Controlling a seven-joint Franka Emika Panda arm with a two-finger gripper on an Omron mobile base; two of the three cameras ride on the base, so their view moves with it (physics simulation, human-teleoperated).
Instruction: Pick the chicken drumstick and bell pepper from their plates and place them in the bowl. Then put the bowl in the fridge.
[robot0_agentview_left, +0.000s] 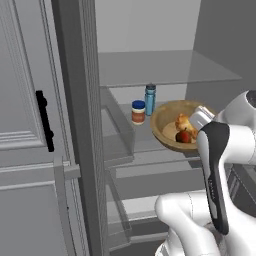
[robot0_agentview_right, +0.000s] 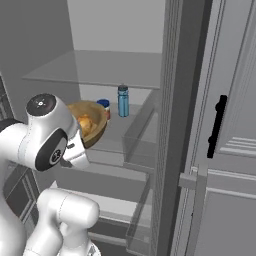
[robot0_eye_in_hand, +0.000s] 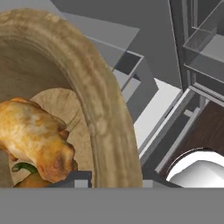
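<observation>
- Your end effector (robot0_agentview_left: 200, 121) is clamped tight on the near rim of the bowl (robot0_agentview_left: 167, 132), holding it up inside the open fridge (robot0_agentview_left: 75, 100), over the glass shelf (robot0_agentview_left: 145, 137).
- Drumstick (robot0_agentview_left: 183, 121) and pepper (robot0_agentview_left: 184, 136) both sit in the bowl, touching each other.
- A blue bottle (robot0_agentview_left: 150, 99) and a blue-lidded jar (robot0_agentview_left: 138, 111) stand on that shelf, just left of the bowl.

bowl (robot0_agentview_right: 95, 125) half behind arm, tool fingertips apparently hidden
</observation>
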